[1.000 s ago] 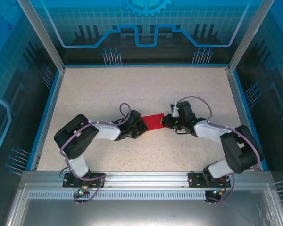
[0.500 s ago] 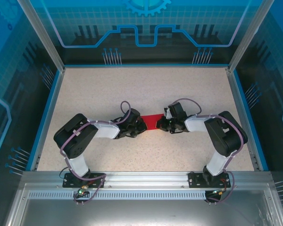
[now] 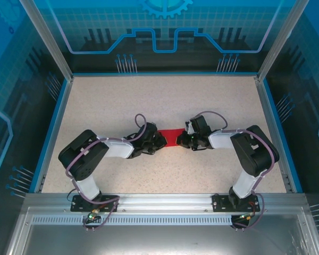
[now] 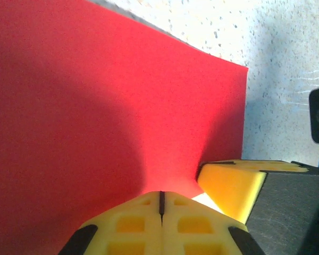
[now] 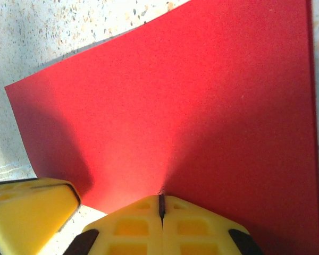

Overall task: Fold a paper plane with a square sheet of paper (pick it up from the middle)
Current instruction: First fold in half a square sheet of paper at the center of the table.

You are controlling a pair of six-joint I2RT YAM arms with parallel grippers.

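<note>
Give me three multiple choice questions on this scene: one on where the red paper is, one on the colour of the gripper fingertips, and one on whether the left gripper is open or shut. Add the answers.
1. Where does the red paper lie?
A. In a far corner.
B. On the middle of the table, between the left gripper and the right gripper.
C. At the near edge.

2. What colour are the fingertips?
A. Yellow.
B. Green.
C. White.

3. How do the left gripper's jaws stand?
A. Wide open.
B. Half open.
C. Shut.

Answers:
1 B: the top view shows the red paper mid-table, between the two gripper tips.
2 A: both wrist views show yellow fingertips at the paper's edge.
3 C: in the left wrist view the fingertips meet along a thin seam.
</note>
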